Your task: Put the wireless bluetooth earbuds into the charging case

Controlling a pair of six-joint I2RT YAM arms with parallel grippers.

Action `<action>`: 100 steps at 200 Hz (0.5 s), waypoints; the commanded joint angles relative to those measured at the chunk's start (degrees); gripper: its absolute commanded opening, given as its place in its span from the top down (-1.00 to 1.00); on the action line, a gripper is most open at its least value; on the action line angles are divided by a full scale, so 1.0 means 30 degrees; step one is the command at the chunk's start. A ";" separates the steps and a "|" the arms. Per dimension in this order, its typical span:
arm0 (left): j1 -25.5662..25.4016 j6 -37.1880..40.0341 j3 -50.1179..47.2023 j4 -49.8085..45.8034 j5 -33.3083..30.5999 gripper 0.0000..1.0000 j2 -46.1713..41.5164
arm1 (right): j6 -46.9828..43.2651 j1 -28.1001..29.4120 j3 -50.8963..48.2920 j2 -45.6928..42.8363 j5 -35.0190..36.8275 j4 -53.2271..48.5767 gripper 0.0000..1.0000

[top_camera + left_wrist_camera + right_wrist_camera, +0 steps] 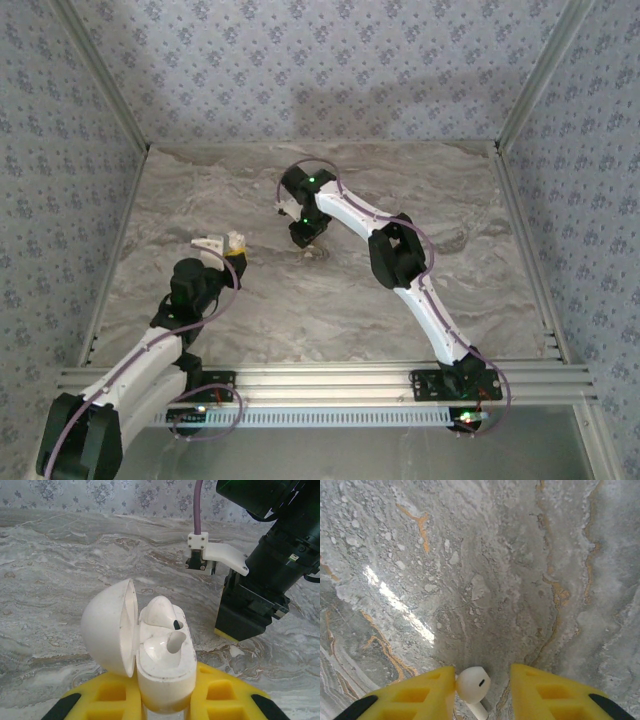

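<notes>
Right end effector [484, 674] astride earbud [472, 683] (tabletop [470, 580])

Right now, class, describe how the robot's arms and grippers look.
The left arm and right arm have white links, black joint housings and a thin purple cable alongside. Green lights glow on joints. The fingers are yellow with recessed pockets and black edging.

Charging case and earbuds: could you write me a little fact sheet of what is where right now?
Charging case: held by the left gripper, lid swung open
Inside the case: white earbud parts sit in the wells; how many I cannot tell
Loose earbud: lying on the marble table
Right gripper: low over the table, jaws open, straddling the loose earbud, one side touching it
Not yet done: loose earbud into the case
</notes>
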 commanded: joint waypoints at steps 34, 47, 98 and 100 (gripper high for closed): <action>0.0124 -0.0028 0.0049 0.0511 -0.0075 0.79 -0.0112 | 0.0177 0.0223 0.0663 0.0651 0.1057 -0.0940 0.35; 0.0125 -0.0040 0.0047 0.0532 -0.0075 0.79 -0.0087 | 0.0177 0.0355 0.0708 0.0649 0.1554 -0.1270 0.32; 0.0129 -0.0051 0.0061 0.0510 -0.0075 0.79 -0.0097 | 0.0206 0.0644 0.0725 0.0640 0.2442 -0.1931 0.35; 0.0126 -0.0054 0.0057 0.0502 -0.0075 0.79 -0.0089 | 0.0206 0.0662 0.0723 0.0619 0.2408 -0.1930 0.36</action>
